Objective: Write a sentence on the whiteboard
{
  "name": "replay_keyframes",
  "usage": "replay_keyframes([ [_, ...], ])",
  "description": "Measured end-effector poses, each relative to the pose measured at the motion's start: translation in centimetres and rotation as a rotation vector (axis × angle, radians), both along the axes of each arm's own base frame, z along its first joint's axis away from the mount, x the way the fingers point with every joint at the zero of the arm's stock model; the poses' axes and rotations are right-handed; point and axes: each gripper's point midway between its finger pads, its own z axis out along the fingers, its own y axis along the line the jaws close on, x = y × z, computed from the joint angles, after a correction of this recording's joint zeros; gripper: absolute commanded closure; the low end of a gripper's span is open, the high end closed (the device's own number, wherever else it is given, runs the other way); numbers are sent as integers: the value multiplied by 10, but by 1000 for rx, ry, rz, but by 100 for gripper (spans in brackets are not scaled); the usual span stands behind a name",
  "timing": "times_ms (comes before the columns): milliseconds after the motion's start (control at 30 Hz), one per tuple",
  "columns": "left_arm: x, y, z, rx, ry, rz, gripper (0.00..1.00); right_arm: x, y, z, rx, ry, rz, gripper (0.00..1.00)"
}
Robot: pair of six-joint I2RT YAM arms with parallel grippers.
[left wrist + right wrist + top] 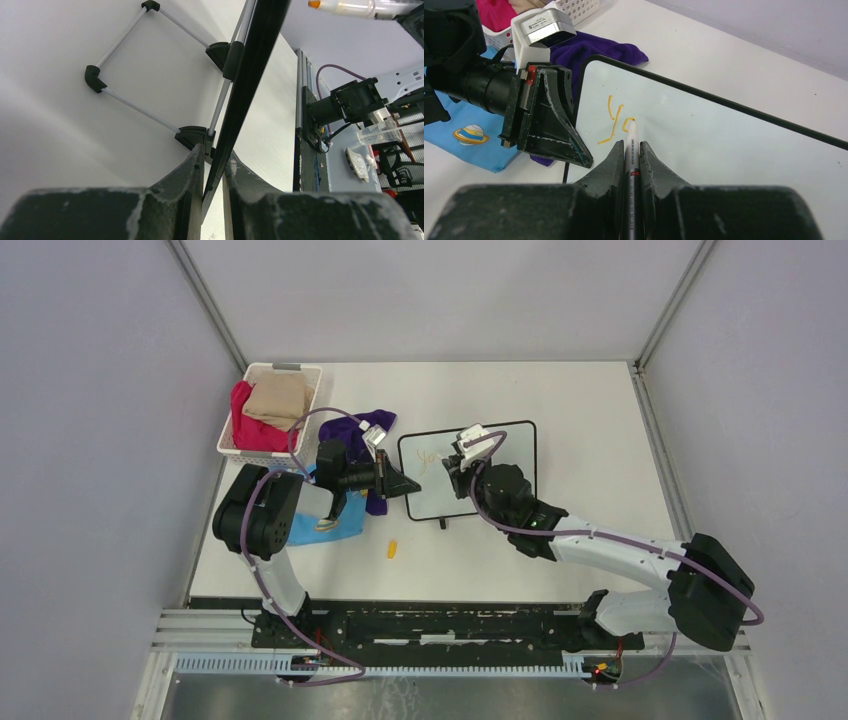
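Counter (600, 420), white | my left fingers (192, 180) clamp whiteboard (724, 145) edge | right fingers (651, 167) grip marker (631, 142) | risk: pen pressure shifts board, sentence (615, 122) skews

whiteboard (734, 150): white face, thin black frame
sentence (615, 120): yellow-orange strokes
marker (631, 142): white barrel, orange tip
purple cloth (596, 50), at the board's 9 o'clock: plain deep purple
blue cloth (454, 150): light blue, orange-ringed planet print
basket (250, 453): white lattice, magenta and tan fabric inside

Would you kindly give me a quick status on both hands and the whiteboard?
Left hand clamped on whiteboard edge. Right hand shut on marker, tip at second letter. Sentence barely begun. Nothing blocking.
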Motion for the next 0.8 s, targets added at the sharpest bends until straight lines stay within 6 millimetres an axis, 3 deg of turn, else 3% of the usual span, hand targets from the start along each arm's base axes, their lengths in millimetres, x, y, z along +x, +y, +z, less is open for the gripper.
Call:
replay_keyframes([
  [800, 0, -1, -1, 10, 2, -7, 98, 18, -8, -8, -17, 12, -48, 100],
])
